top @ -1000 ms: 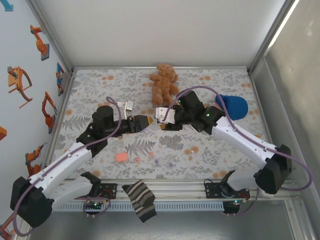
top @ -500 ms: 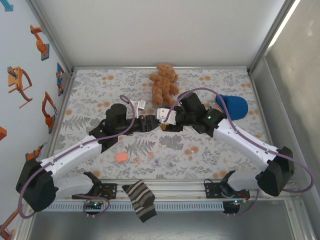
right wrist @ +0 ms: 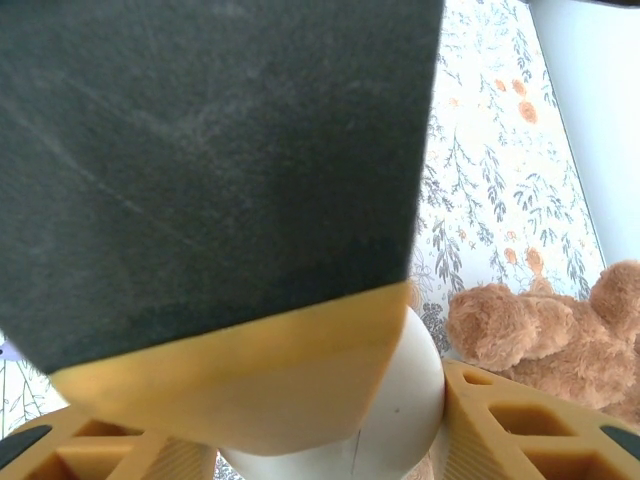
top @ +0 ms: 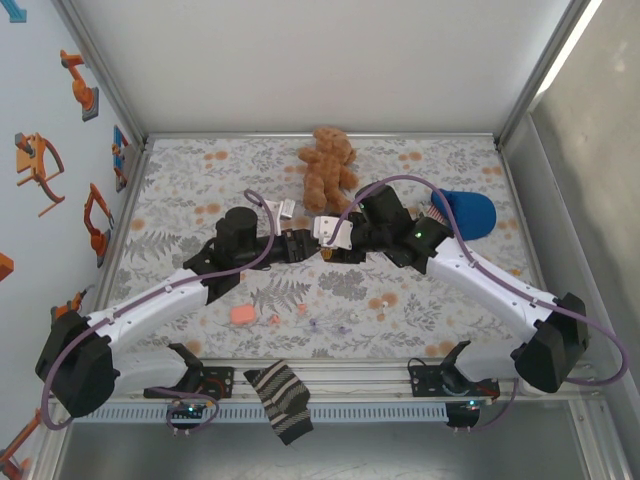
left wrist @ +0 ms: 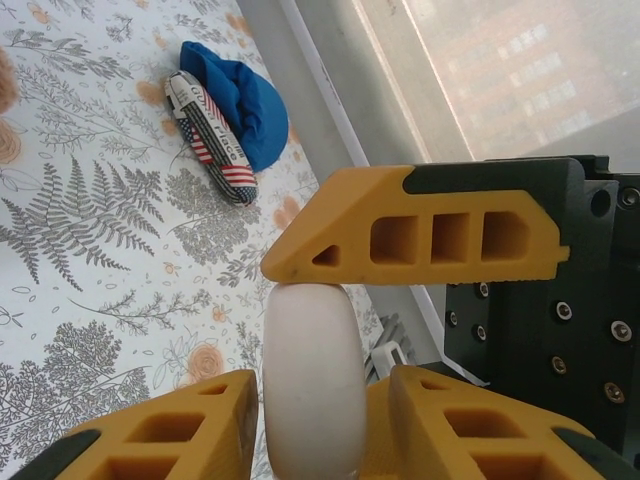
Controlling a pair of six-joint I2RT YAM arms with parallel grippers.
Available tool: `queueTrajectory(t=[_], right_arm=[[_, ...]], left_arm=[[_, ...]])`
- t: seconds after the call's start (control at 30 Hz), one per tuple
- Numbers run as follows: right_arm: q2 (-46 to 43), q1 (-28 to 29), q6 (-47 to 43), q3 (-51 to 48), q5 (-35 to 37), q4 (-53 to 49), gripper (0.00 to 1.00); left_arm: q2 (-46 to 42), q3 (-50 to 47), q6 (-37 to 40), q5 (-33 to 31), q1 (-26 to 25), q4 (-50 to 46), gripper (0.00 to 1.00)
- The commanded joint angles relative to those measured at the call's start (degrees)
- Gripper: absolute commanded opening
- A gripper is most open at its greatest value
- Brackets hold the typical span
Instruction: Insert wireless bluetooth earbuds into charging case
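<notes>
- A striped sock (top: pixel 281 400) hangs over the rail in front of the tabletop's (top: pixel 200 170) near edge, between the 2 arm bases
- A pink block (top: pixel 242 314) lies on the tabletop close to the near edge, left of the middle and well apart from both tools
- Tiny bits (top: pixel 301 309) lie strewn to the right of the block along the near edge, with 1 reddish bit just beside the block
- At mid-tabletop the 2 tools meet tip to tip around the white charging case
- The right tool (right wrist: pixel 310 440) holds the case by its rim
- The left tool (left wrist: pixel 320 430) stands narrow, with its fingers (left wrist: pixel 160 430) at the case's 2 flat faces and 1 of them touching it; whether it clamps the disc I cannot tell
- A blue cap (top: pixel 466 211) lies near the right edge
- A brown teddy bear (top: pixel 328 166) lies at the middle of the far edge
</notes>
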Motion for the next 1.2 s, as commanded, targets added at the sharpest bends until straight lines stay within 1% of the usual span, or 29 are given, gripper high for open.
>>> queueTrajectory(t=[0.0, 0.47, 0.7, 0.9, 1.17], right_arm=[[-0.93, 0.53, 0.72, -0.3, 0.73, 0.44, 0.52], [-0.41, 0.53, 0.7, -0.39, 1.61, 0.33, 0.52], [-0.11, 0.53, 0.99, -0.09, 0.92, 0.23, 0.52], [0.38, 0.53, 1.08, 0.6, -0.62, -0.91, 0.52], [0.51, 0.48, 1.08, 0.68, -0.34, -0.88, 0.52]], left_arm=[[-0.33, 0.99, 0.22, -0.4, -0.31, 1.11, 0.38], [-1.54, 1.11, 2.07, -0.25, -0.57, -1.99, 0.34], [-1.73, 0.98, 2.52, -0.88, -0.52, -2.24, 0.26], [-1.88, 1.1, 2.96, -1.72, -0.57, -1.56, 0.26], [-1.56, 1.68, 3.2, -1.86, -0.52, -1.21, 0.28]])
